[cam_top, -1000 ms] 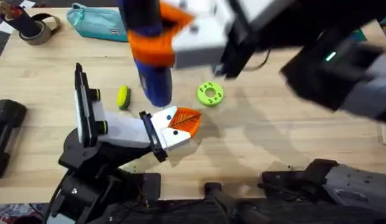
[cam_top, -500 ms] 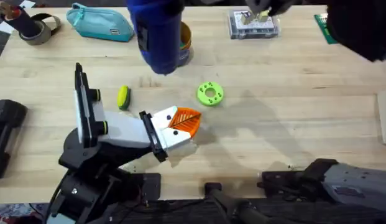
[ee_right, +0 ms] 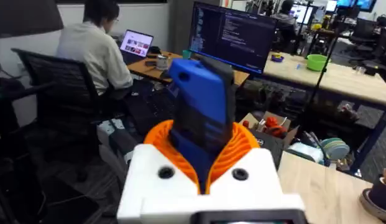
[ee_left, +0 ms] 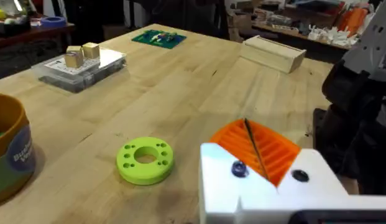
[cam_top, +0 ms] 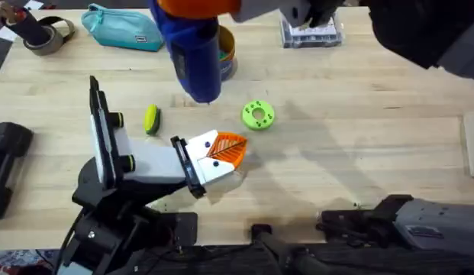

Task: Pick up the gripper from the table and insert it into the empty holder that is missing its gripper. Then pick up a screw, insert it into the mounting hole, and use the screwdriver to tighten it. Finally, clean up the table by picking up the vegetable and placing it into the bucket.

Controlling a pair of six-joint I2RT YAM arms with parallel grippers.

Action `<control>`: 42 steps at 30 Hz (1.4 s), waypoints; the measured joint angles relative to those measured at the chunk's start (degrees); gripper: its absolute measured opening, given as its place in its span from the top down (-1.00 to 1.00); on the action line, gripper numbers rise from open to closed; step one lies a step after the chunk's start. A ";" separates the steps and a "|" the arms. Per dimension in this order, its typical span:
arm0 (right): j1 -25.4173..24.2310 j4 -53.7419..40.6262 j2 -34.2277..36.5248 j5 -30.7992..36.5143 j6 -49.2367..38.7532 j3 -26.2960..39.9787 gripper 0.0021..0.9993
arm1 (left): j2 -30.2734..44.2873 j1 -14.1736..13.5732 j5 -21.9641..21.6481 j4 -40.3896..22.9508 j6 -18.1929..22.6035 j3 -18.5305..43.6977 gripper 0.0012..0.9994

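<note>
Overhead, the right gripper (cam_top: 197,6) hangs high over the far side of the table (cam_top: 359,130), its orange pads clamped around the blue screwdriver (cam_top: 195,53), whose tip points down above the wood between the bucket (cam_top: 226,52) and the vegetable (cam_top: 151,119). Nearer the bases, the left arm lies low with its white holder (cam_top: 208,164) carrying the orange gripper (cam_top: 229,148); its jaws are shut. Just beyond sits a lime-green disc (cam_top: 258,115).
</note>
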 joint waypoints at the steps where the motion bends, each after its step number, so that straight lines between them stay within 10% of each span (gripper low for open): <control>1: 0.00 0.03 0.01 -0.16 0.04 0.00 0.94 | 0.00 0.00 0.00 0.00 0.07 0.00 0.98; 42: 4.87 5.54 -0.52 3.23 -6.14 -13.86 0.94 | 0.00 0.00 -0.06 0.00 0.72 0.00 0.98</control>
